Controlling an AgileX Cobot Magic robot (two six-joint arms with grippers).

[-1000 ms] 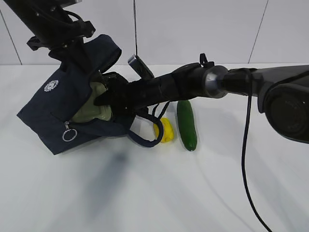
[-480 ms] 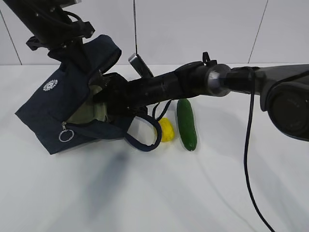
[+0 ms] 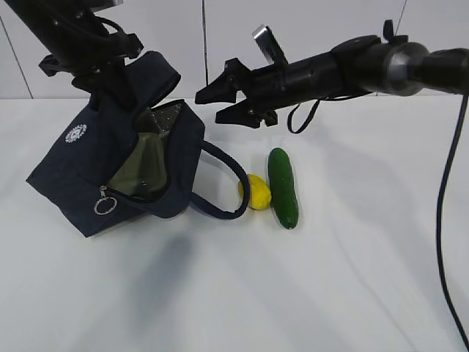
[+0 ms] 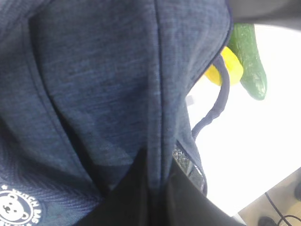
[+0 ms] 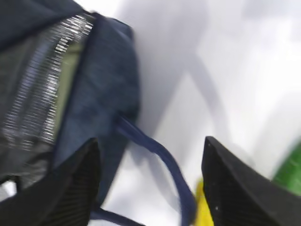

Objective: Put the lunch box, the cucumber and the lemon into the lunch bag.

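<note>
The navy lunch bag leans on the table at the left, its mouth open to the right. My left gripper is shut on the bag's top edge and holds it up; in the left wrist view its fingers pinch the fabric. The sage-green lid of the lunch box shows inside the bag. The lemon and the cucumber lie side by side on the table right of the bag. My right gripper is open and empty, in the air above the bag's loop handle.
The white table stretches to the front and right. A white wall stands behind. A black cable hangs from the right arm at the right edge.
My right gripper has let go of the lunch box inside the bag, drawn out of the mouth and risen up and to the right, open. The bag has settled a little.
</note>
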